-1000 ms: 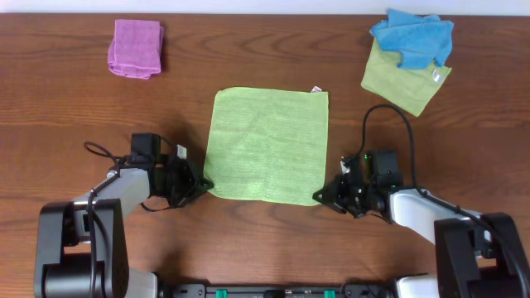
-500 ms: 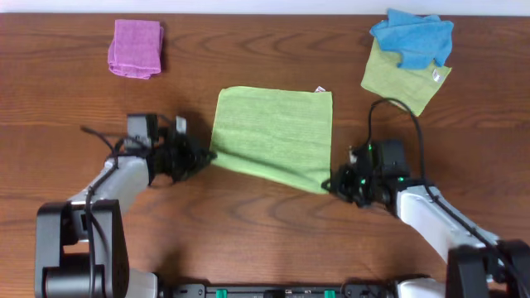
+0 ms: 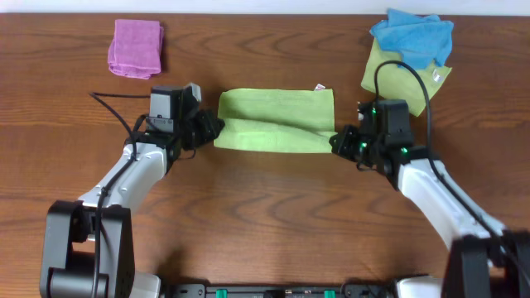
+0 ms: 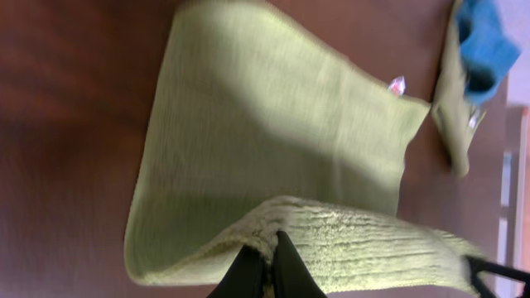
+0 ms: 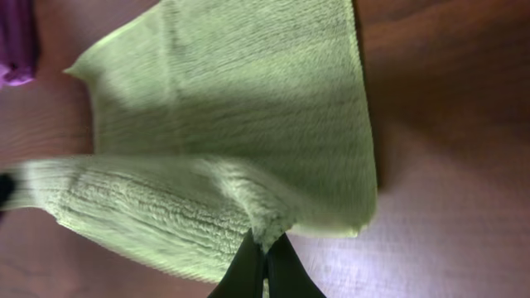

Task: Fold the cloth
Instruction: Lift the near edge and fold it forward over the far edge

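The left gripper [image 3: 214,130] is clamped on a corner of the lime-green cloth [image 3: 277,112]. The right gripper [image 3: 336,141] pinches the opposite corner.

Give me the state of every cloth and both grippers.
lime-green cloth, partly folded, near edge raised over the rest
left gripper, shut on a near corner
right gripper, shut on the other near corner
pink cloth, folded
yellow-green cloth, flat, partly covered
blue cloth, crumpled on it
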`<state>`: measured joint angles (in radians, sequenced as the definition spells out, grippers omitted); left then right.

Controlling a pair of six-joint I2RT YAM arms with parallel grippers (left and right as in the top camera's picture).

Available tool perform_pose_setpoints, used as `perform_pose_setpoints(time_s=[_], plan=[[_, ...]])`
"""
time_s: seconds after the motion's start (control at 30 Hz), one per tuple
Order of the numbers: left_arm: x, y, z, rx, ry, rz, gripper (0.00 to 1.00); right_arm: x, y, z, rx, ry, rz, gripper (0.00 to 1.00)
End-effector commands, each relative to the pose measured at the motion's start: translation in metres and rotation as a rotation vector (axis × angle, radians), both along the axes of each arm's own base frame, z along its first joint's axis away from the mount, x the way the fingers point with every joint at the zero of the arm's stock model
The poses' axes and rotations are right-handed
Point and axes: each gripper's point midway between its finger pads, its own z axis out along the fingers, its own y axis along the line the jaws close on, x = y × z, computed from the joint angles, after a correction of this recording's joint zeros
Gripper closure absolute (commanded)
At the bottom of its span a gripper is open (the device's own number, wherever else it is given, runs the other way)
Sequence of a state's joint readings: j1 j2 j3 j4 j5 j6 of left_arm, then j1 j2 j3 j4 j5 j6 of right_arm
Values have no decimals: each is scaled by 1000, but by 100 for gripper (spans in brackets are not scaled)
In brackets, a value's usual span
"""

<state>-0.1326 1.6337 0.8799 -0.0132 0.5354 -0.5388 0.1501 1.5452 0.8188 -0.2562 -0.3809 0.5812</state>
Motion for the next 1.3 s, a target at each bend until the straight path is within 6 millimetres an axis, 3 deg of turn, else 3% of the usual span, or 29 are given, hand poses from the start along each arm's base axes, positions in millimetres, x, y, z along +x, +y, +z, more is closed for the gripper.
perform_pose_setpoints(time_s=[0.0,0.23,0.53,0.63,0.77,1.07,1.27], plan=[[16,11,-7,52,-14,63,95,17,2,-6,-30,-9,11,99],[53,8,-5,67,-62,54,94,62,-2,6,-105,-86,22,98],[116,1,-1,75,-118,42,94,121,-3,18,-150,-167,23,98],[127,2,-3,77,-103,44,94,131,-2,18,-151,-166,26,98],[120,1,-11,95,-61,13,95,125,-3,12,-159,-122,33,98],[80,6,-40,134,135,-27,94,97,-7,-7,-182,19,49,99],[78,12,-44,175,145,-19,94,95,-12,-10,-207,31,40,98]])
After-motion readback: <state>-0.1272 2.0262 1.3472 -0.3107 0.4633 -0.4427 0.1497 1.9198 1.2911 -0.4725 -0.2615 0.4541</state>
